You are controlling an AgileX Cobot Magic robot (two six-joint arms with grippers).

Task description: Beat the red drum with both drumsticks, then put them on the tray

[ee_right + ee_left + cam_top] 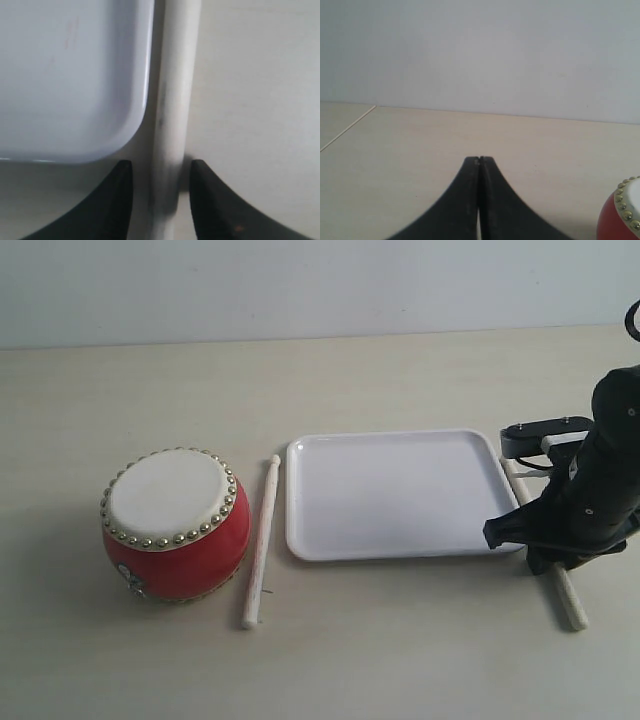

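The red drum point(177, 526) with its cream skin stands at the left of the table; its edge shows in the left wrist view point(622, 215). One drumstick point(260, 543) lies flat between the drum and the white tray point(395, 494). The other drumstick point(569, 598) lies along the tray's right side, partly hidden under my right arm. My right gripper point(161, 167) is open and lowered over that drumstick point(175, 100), one finger on each side, with gaps. The tray corner point(75, 80) lies beside it. My left gripper point(479, 159) is shut and empty, out of the exterior view.
The tray holds nothing. Bare pale tabletop point(400, 640) stretches in front of the tray and behind it up to the wall. The table's left edge point(347, 127) shows in the left wrist view.
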